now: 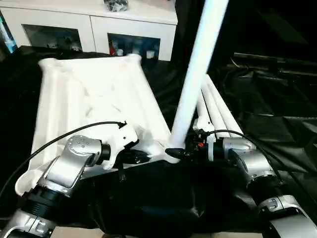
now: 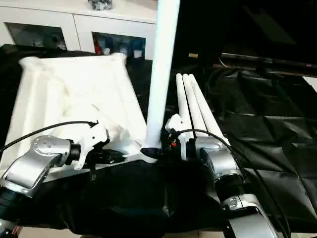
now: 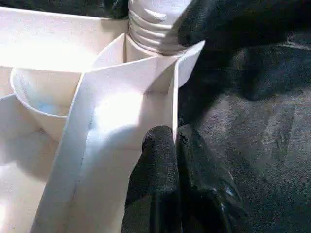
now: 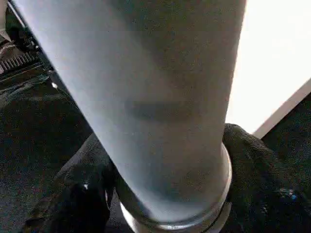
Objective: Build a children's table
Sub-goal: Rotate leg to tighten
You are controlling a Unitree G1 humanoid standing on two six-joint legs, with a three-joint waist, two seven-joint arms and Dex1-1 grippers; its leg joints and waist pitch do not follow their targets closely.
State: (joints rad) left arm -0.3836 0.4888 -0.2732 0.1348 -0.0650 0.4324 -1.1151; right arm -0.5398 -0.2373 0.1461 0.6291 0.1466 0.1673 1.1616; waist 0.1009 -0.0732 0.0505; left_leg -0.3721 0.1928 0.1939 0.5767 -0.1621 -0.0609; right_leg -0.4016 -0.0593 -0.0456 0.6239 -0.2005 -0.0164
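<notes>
The white table top [image 1: 89, 94] lies upside down on black cloth, ribs up. One white leg [image 1: 195, 74] stands upright in its near right corner socket, and its threaded end [image 3: 155, 29] sits in that socket. My right gripper [image 1: 176, 151] clasps the foot of this leg, a black finger [image 4: 82, 204] pressed against each side. My left gripper [image 1: 143, 157] is shut on the top's thin near rim [image 3: 170, 97], just left of the socket. Three more legs [image 1: 218, 111] lie side by side to the right of the top.
A white cabinet with glass doors [image 1: 99, 25] stands behind the table top. Black cloth [image 1: 277, 109] covers the work surface, crumpled on the right. Cables run over both silver forearms.
</notes>
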